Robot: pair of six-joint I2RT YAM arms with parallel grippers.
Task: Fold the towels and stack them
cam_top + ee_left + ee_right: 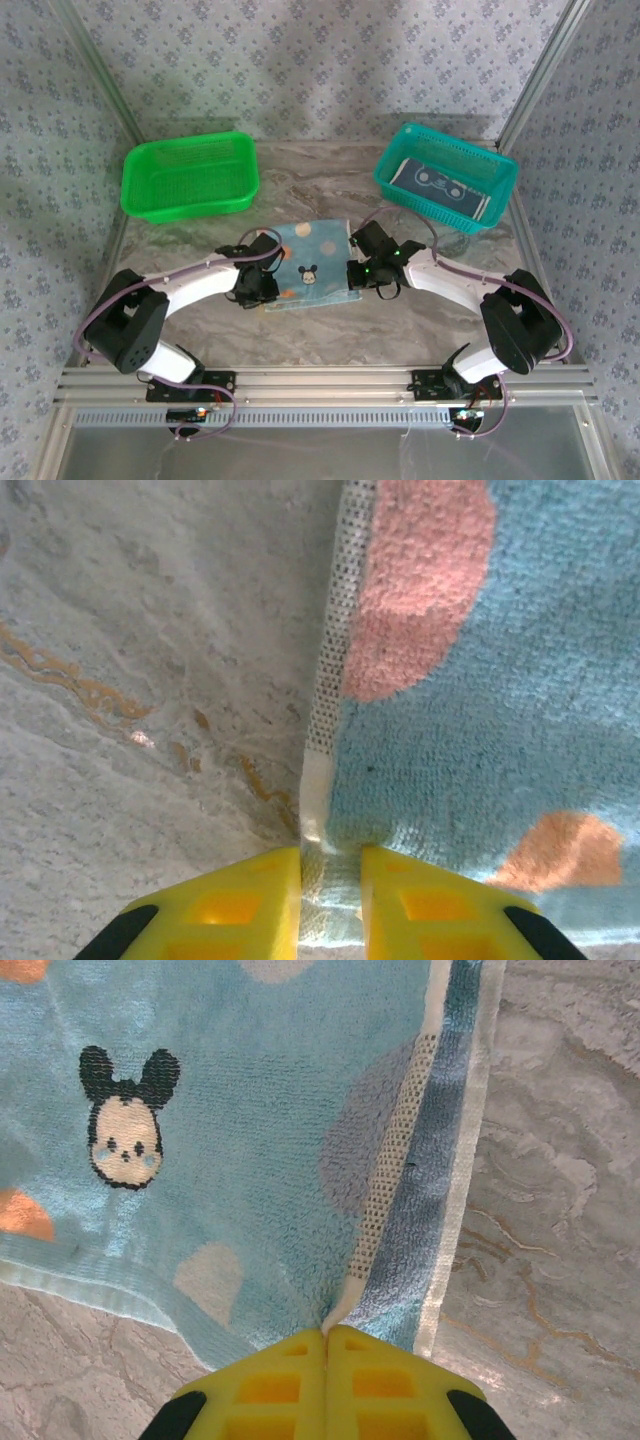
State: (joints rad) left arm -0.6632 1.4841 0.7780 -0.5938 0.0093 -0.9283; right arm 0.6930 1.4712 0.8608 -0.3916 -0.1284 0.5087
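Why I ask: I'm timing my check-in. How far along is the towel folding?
Done: one dark folded cloth lies in the teal plastic basket. Underway: the light blue cartoon-print towel lies, apparently doubled, on the marble-patterned table, right hand pinching its corner, left hand slightly open at its edge. Left: finishing and stacking it.

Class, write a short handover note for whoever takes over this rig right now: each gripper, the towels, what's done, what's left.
Left gripper: jaws slightly parted astride the towel at its left edge; grip unclear.
Right gripper: shut on the towel's right edge.
The towel lies flat mid-table; its right edge shows two layers, so it seems folded once.
Teal basket holds a dark printed cloth, probably a folded towel.
Left to do: finish this fold, then stack it.
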